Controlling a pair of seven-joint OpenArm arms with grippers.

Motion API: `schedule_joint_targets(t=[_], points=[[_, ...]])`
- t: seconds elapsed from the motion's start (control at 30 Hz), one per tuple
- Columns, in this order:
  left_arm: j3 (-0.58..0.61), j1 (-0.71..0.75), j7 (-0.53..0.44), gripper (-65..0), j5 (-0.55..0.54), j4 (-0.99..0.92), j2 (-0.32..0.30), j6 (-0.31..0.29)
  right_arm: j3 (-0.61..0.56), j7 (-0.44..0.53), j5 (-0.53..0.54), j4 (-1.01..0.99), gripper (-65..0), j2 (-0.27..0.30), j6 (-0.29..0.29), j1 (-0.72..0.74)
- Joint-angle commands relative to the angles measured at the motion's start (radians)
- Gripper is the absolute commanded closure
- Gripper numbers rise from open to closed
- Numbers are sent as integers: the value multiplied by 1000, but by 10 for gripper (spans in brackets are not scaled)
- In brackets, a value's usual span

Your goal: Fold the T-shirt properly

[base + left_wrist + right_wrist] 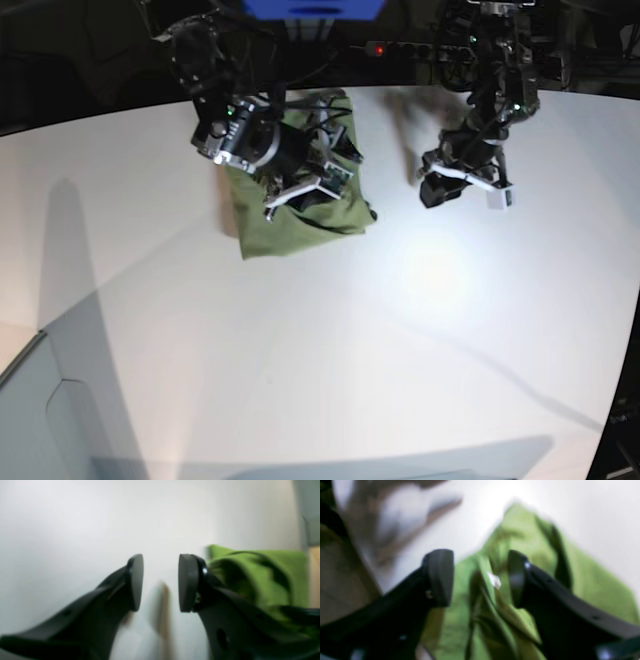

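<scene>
Base view: right claw (pixel 322 198) apart over rumpled T-shirt (pixel 290 230); left claw (pixel 455 190) apart, beside it.

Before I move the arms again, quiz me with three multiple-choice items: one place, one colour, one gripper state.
1. In the base view, where is the T-shirt?
A) right of both arms
B) under the arm on that view's left
C) in the bottom right corner

2. What colour is it?
A) green
B) red
C) white

3. How does the left gripper stand?
A) shut on the T-shirt
B) shut on nothing
C) open, holding nothing

Key:
1 B: that arm hangs over the crumpled cloth.
2 A: all three views show green fabric.
3 C: its fingertips are apart, with only white tabletop seen between them.
</scene>
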Motion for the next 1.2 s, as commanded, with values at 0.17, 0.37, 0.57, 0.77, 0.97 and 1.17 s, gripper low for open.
schedule_joint_targets(t=[0.17, 0.37, 0.57, 0.77, 0.97, 1.17], points=[[-155, 43, -14, -228, -11, 17, -5, -14, 133, 17, 14, 221, -377, 36, 3, -75], [-224, 54, -14, -228, -11, 17, -3, -14, 303, 22, 14, 239, -377, 36, 3, -136], [-217, 49, -14, -228, -11, 17, -2, -14, 306, 24, 14, 193, -377, 39, 3, -143], [-220, 49, -14, -228, -11, 17, -2, -14, 260, 24, 14, 176, -376, 34, 4, -129], [-223, 51, -14, -228, -11, 17, -2, -14, 170, 24, 16, 178, -125, 37, 4, -138], [-223, 52, -14, -228, -11, 17, 0, -14, 105, 25, 14, 187, 0, 37, 4, -173]])
